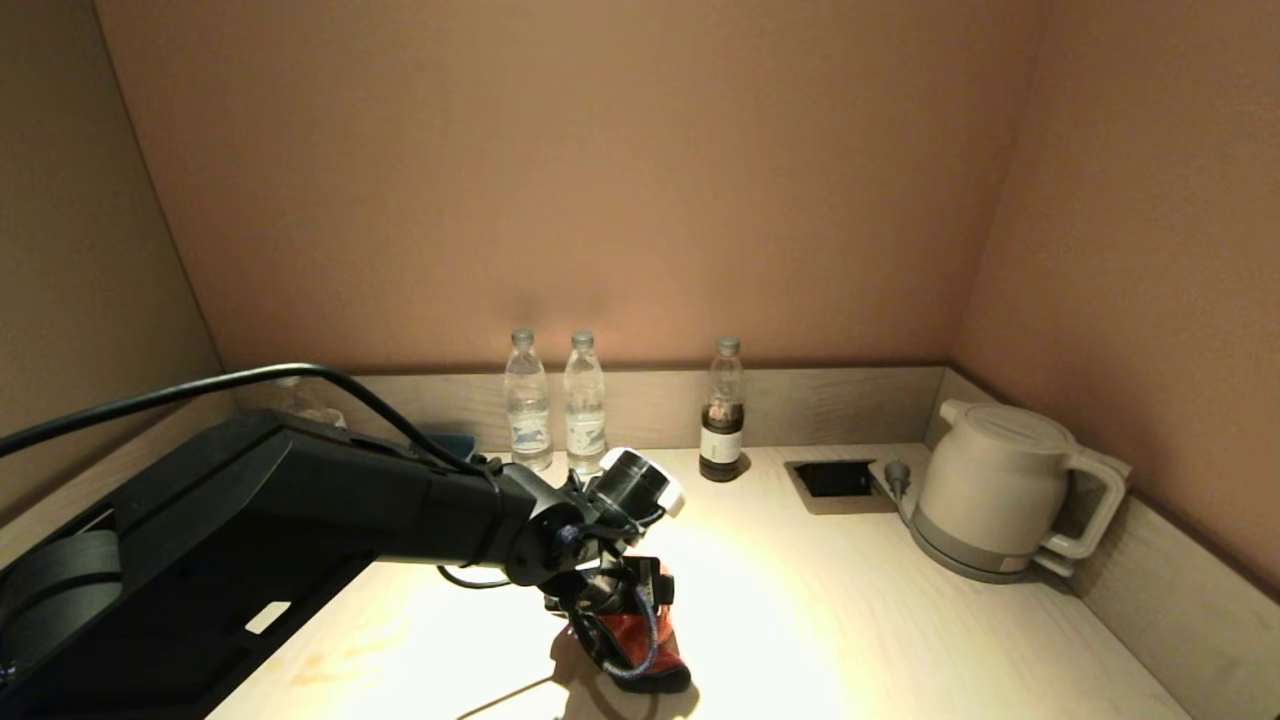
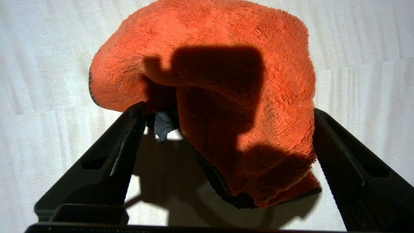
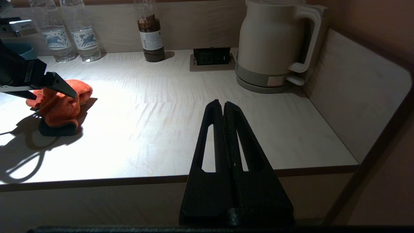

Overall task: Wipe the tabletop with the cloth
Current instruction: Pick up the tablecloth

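The orange-red cloth [image 1: 650,640] lies bunched on the pale wood-grain tabletop [image 1: 860,620], near its front edge and left of centre. My left gripper [image 1: 618,605] points down over it. In the left wrist view the left gripper [image 2: 228,106] is open, with one finger [image 2: 129,139] on either side of the cloth [image 2: 226,48], and the cloth's dark underside shows at its lower hem. The right wrist view shows the cloth [image 3: 61,108] from the side on the tabletop [image 3: 168,110]. My right gripper [image 3: 223,104] is shut on nothing, over the table's front edge.
Two water bottles [image 1: 527,400] and a dark bottle [image 1: 722,412] stand along the back rim. A cream kettle [image 1: 990,490] sits in the back right corner beside a black recess [image 1: 835,478]. A low grey-wood rim [image 1: 1180,590] borders the right side.
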Motion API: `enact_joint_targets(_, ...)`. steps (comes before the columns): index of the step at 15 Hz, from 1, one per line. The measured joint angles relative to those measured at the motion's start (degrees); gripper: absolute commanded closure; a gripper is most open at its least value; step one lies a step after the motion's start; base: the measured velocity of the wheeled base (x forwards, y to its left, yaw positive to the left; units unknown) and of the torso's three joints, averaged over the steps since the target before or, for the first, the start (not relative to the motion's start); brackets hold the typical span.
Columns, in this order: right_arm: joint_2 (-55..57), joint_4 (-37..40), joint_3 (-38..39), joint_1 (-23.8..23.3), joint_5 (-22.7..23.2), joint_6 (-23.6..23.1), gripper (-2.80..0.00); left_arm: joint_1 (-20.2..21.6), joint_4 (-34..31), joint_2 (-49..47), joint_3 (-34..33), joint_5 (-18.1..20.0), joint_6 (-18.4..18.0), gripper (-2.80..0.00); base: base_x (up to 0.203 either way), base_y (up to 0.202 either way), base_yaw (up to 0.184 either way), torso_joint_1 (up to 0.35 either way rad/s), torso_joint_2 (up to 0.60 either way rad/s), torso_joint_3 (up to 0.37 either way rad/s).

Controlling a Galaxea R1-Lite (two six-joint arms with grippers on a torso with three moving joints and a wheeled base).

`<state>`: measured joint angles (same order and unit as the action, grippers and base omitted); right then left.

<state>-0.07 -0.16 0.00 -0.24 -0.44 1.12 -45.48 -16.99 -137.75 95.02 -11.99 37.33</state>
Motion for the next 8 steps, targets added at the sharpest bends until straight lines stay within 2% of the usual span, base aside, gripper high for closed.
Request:
enact_joint_targets(6,0.0,0.0,0.0,0.0,0.0,0.0,0.0,-0.3,0.1,-1.0,0.1,-0.8,-0.6,-2.8,0.0,0.0,0.0,0.0,0.0,0.0)
enact_joint_targets(7,0.0,0.0,0.0,0.0,0.0,0.0,0.0,-0.4,0.1,-1.2,0.1,-0.8,-0.7,0.0,0.0,0.0,0.0,0.0,0.0,0.0)
enact_joint_targets(8,0.0,0.0,0.0,0.0,0.0,0.0,0.0,-0.3,0.0,-1.4,0.1,-1.2,-0.8,0.0,0.0,0.0,0.0,0.0,0.0,0.0)
